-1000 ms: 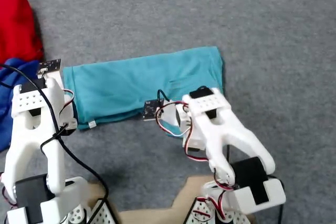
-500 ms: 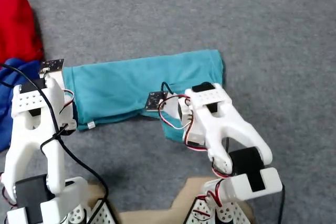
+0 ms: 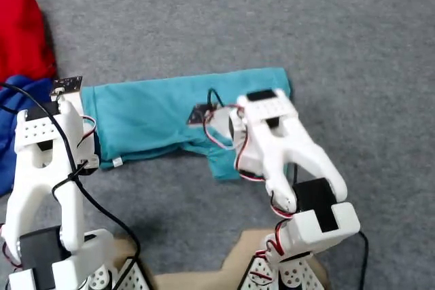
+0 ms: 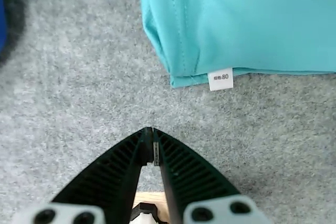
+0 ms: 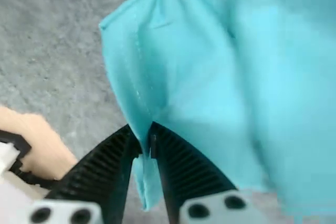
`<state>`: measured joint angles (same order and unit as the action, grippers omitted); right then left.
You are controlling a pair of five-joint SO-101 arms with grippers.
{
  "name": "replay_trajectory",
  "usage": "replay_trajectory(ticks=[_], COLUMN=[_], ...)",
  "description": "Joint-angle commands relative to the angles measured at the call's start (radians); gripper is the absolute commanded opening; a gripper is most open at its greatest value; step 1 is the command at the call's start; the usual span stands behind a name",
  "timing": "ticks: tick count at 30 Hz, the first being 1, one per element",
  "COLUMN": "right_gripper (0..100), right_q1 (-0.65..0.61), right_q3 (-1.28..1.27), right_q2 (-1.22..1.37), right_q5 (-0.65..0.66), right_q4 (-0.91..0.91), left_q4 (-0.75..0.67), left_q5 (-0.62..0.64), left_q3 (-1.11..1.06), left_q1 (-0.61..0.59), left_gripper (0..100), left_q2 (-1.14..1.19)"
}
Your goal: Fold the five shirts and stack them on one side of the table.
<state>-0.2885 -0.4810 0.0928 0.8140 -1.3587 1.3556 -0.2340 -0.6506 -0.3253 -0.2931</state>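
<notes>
A teal shirt (image 3: 156, 113) lies folded into a long strip across the middle of the grey table. My right gripper (image 5: 145, 142) is shut on the teal shirt's (image 5: 220, 77) hem and holds that edge lifted off the cloth; from above the right arm (image 3: 272, 144) covers the strip's near right part. My left gripper (image 4: 153, 140) is shut with nothing in it, just short of the teal shirt's (image 4: 236, 19) near left corner with its white tag (image 4: 221, 79). The left arm (image 3: 44, 161) stands at the strip's left end.
A red shirt (image 3: 20, 28) and a blue shirt (image 3: 13, 110) lie heaped at the table's left edge. Bare grey cloth (image 3: 353, 39) stretches to the right and far side. A tan board (image 3: 204, 276) sits at the near edge between the arm bases.
The right arm has barely moved; its gripper has closed on the shirt's near right part and lifted it slightly. The left arm has stayed still.
</notes>
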Motion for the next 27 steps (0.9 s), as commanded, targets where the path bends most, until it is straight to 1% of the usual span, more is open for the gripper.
replay_trajectory(ticks=[1,3,7,11,14,17,22,27], right_gripper=[0.5,0.5,0.5,0.5,0.4,0.4,0.4,0.4], right_q1=[0.01,0.01,0.033,0.077,0.096,0.104,0.082,0.059], right_q3=[0.205,0.297,0.515,0.805,1.027,1.213,1.328,1.383], right_q2=[0.008,0.054,0.229,0.403,0.519,0.621,0.723,0.739], right_q5=[-0.011,-0.006,-0.005,0.025,0.037,0.048,0.064,0.066], right_q4=[-0.087,-0.126,-0.201,-0.292,-0.377,-0.425,-0.425,-0.425], left_q4=[0.008,0.006,0.008,0.011,0.011,0.011,0.011,0.012], left_q5=[-0.011,-0.011,-0.011,-0.011,-0.011,-0.011,-0.011,-0.011], left_q3=[0.041,0.041,0.041,0.04,0.04,0.04,0.04,0.04], left_q1=[-0.011,-0.011,-0.011,-0.012,-0.012,-0.012,-0.012,-0.008], left_gripper=[2,2,2,2,2,2,2,2], left_q2=[0.001,0.001,0.001,0.001,0.001,0.001,0.001,0.001])
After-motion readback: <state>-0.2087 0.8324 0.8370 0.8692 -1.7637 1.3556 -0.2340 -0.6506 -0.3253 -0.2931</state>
